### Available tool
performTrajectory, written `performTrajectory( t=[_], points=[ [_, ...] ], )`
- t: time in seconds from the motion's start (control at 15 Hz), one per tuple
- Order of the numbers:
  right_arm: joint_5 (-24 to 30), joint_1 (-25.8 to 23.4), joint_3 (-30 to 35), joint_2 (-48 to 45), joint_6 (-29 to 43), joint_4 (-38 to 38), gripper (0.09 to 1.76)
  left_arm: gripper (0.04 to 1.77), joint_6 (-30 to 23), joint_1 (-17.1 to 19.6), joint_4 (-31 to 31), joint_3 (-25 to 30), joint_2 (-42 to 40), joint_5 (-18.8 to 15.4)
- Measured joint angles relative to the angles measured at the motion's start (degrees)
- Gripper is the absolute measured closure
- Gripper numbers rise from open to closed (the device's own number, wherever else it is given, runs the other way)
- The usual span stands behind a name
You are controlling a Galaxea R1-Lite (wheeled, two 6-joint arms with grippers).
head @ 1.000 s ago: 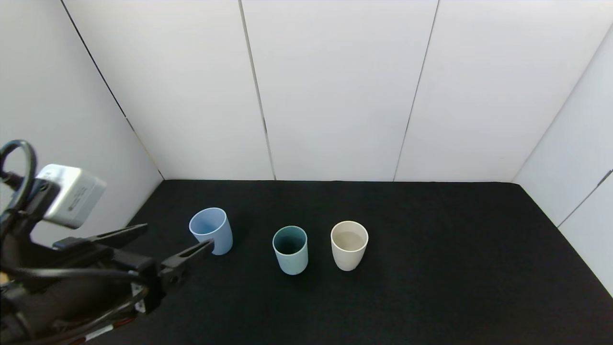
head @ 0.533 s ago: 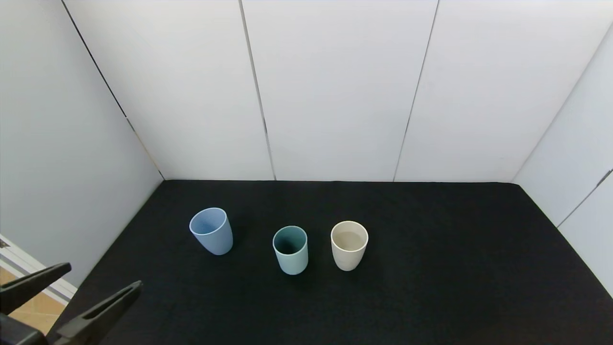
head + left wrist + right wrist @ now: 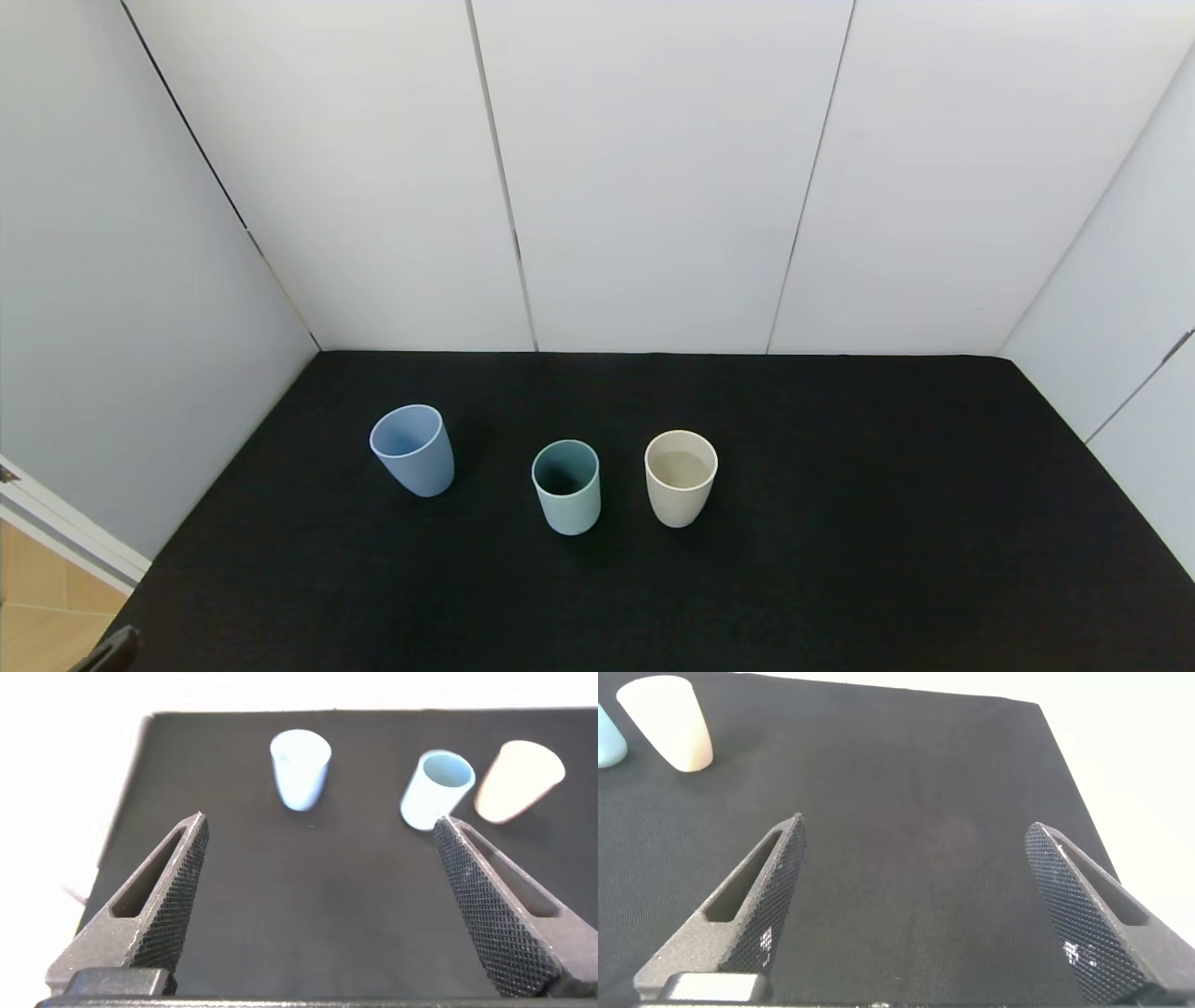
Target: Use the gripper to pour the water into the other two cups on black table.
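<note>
Three cups stand in a row on the black table (image 3: 840, 560). The periwinkle-blue cup (image 3: 413, 450) is on the left, the teal-green cup (image 3: 566, 486) in the middle, the cream-white cup (image 3: 681, 478) on the right. My left gripper (image 3: 318, 831) is open and empty, raised at the table's front left, apart from the cups; only a fingertip (image 3: 107, 649) shows in the head view. The left wrist view shows the blue cup (image 3: 299, 768), teal cup (image 3: 435, 789) and cream cup (image 3: 519, 781). My right gripper (image 3: 915, 831) is open and empty over bare table right of the cream cup (image 3: 668, 721).
White panel walls close the table at the back and both sides. The table's left front edge (image 3: 140, 588) borders a strip of wooden floor (image 3: 37, 607). Bare black surface lies to the right of the cups and in front of them.
My left gripper has drawn back from beside the blue cup to the lower left corner, nearly out of the head view. The cups have not moved.
</note>
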Motion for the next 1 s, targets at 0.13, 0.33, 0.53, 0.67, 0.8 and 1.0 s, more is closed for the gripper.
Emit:
performTrajectory(
  t=[0.13,0.33,0.53,0.67,0.8,1.0],
  points=[
    [0.0,0.0,0.0,0.0,0.0,0.0,0.14,0.09,0.0,2.3,0.2,2.1,-5.1,-0.2],
    [0.0,0.0,0.0,0.0,0.0,0.0,0.14,0.09,0.6,6.1,1.8,5.0,-12.1,-0.8],
    [0.0,0.0,0.0,0.0,0.0,0.0,0.14,0.09,5.6,8.0,2.3,9.0,-19.9,-1.6],
    [0.0,0.0,0.0,0.0,0.0,0.0,0.14,0.09,9.1,8.4,2.4,12.5,-24.1,-1.6],
    [0.0,0.0,0.0,0.0,0.0,0.0,0.14,0.09,9.4,8.4,3.9,14.4,-26.2,-3.4],
    [0.0,0.0,0.0,0.0,0.0,0.0,0.14,0.09,9.8,8.5,7.4,14.9,-27.3,-5.3]
  ],
)
